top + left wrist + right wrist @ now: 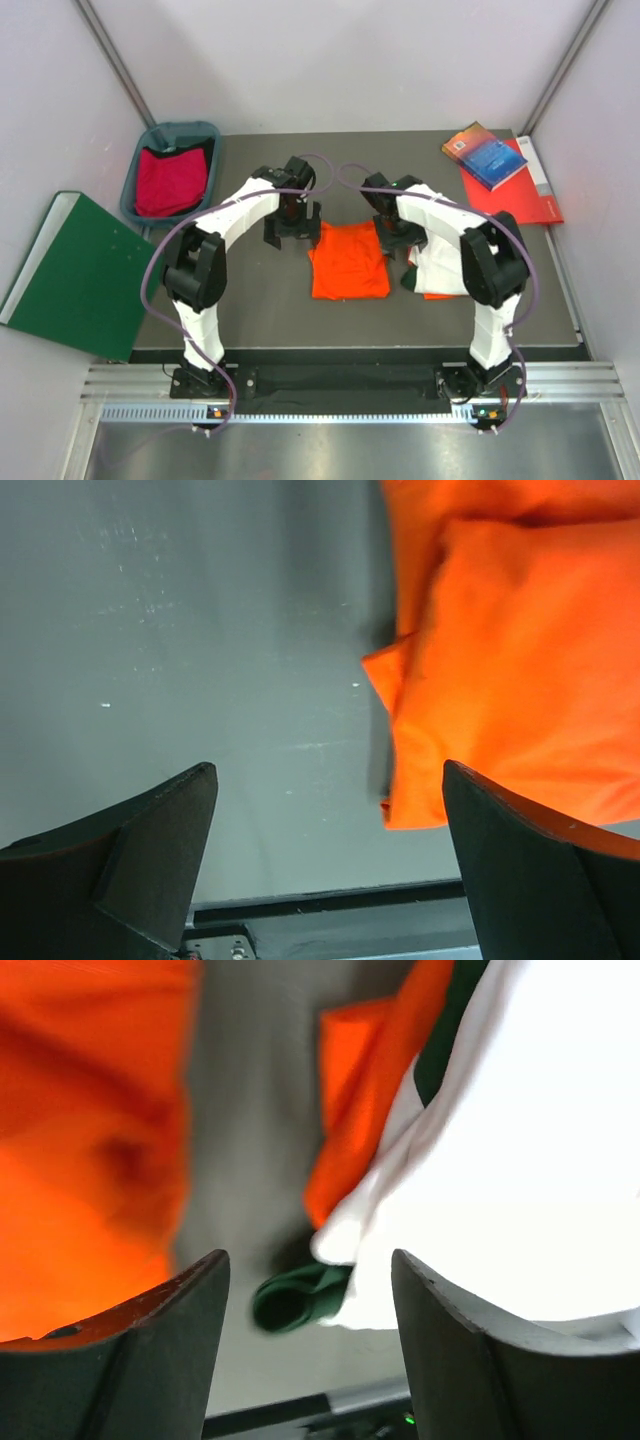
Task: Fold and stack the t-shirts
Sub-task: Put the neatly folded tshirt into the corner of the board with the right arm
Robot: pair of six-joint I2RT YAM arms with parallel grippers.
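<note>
A folded bright orange t-shirt lies flat at the table's middle; it also shows in the left wrist view and the right wrist view. A pile of t-shirts sits to its right, partly under my right arm: white on top, with orange and dark green beneath. A crimson t-shirt lies in the bin. My left gripper is open and empty over bare table left of the orange shirt. My right gripper is open and empty over the gap between shirt and pile.
A grey-blue bin stands at the back left. A stiff dark-green board leans off the table's left side. A blue book lies on a red book at the back right.
</note>
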